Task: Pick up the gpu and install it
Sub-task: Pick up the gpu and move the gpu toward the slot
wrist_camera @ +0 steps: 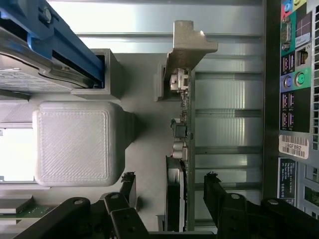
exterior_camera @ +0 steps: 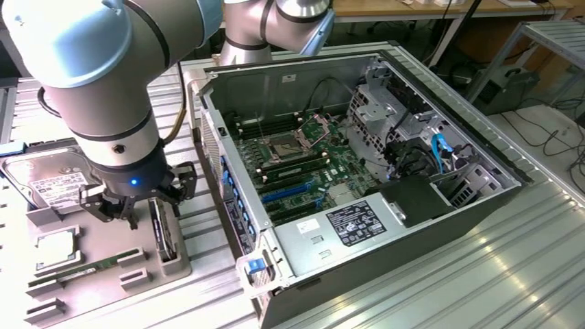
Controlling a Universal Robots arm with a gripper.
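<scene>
Closest to the exterior camera is the arm point(exterior_camera: 101, 82), which reaches down on the exterior view's left to the gripper point(exterior_camera: 137, 209), low over a grey tray point(exterior_camera: 183, 266) on the bench point(exterior_camera: 457, 274). The gpu point(exterior_camera: 166, 236) stands on edge in a slot of that tray, on the side nearest the computer case point(exterior_camera: 274, 82). A hard drive point(exterior_camera: 51, 184) and a memory stick point(exterior_camera: 87, 267) lie farther toward the exterior view's left. The case lies open just beside the tray with its board bare, and the gpu is not in it.

From the wrist camera, the 2 black fingers point(wrist_camera: 213, 191) stand wide apart, 1 on each side of the gpu, whose thin edge runs between them. A gap shows at each finger, so they straddle it without touching, and the gripper holds nothing. The silver bracket point(wrist_camera: 188, 45) is at the end of the gpu far from the fingers. The case's rear ports point(wrist_camera: 294, 74) show along one side.

My reading is that the pick-up is in hand and the grasp is not yet made; nothing of the install is done. Taking hold calls for the fingers to meet both flat faces squarely, then a straight lift, since a tilt could jam the bracket against the tray.
</scene>
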